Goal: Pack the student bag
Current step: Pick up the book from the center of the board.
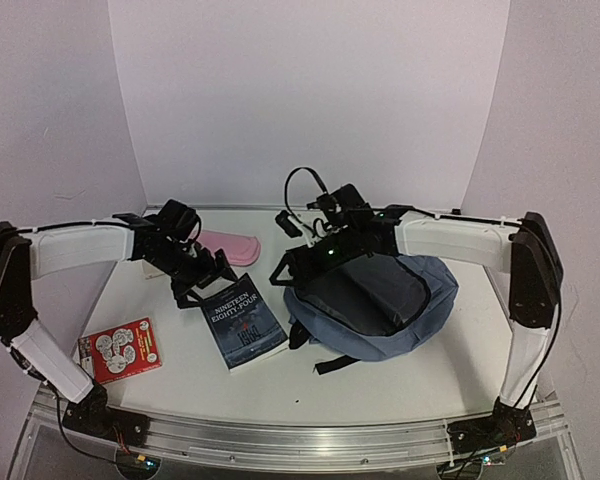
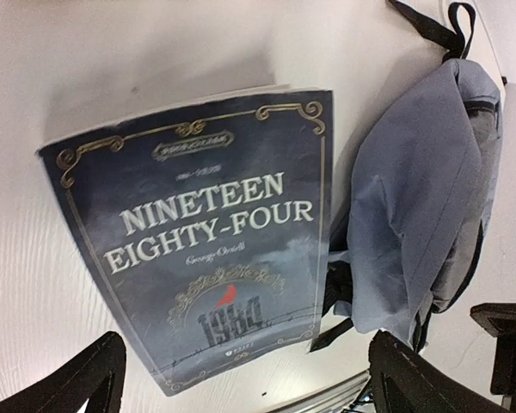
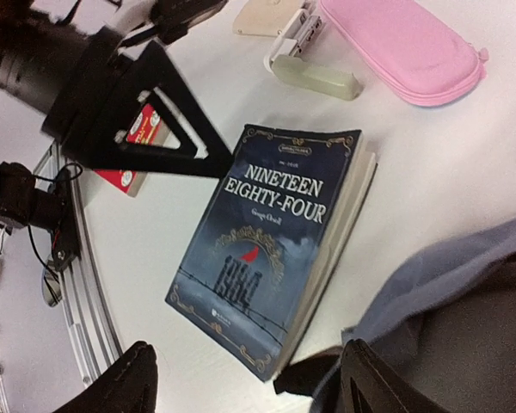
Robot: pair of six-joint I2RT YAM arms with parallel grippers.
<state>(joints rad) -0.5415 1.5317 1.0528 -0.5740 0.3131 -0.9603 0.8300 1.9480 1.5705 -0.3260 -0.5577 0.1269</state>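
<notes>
Left gripper (image 2: 245, 383) jaws wide apart, nothing in them, hovering over the Nineteen Eighty-Four paperback (image 2: 198, 241). They straddle its lower edge in the wrist view, so I read this as lining up a pick; can't tell if anything touches the cover. Right gripper (image 3: 241, 383) is also apart and empty, moving at the 10 o'clock rim of the student bag (image 1: 380, 305), probably to catch the flap and hold the mouth open for loading. Bag lies flat on the table (image 1: 380, 400), right of centre in the top view, a strap trailing toward 7 o'clock. Paperback lies face up just beside it at 9 o'clock, so the transfer is short. Pink pencil case (image 3: 404, 43) sits at 12 o'clock of the paperback, red booklet (image 1: 120, 350) well apart at 9 o'clock near the table edge; neither packed yet. Hard to read: the dark panel on the bag could be open lining or the back pad, and my right arm covers its top edge, so zipper state is unknown. Pale off-white item (image 3: 314, 73) beside the pencil case is part hidden from above by my left arm; can't name it. Booklet print is too small to make out.
</notes>
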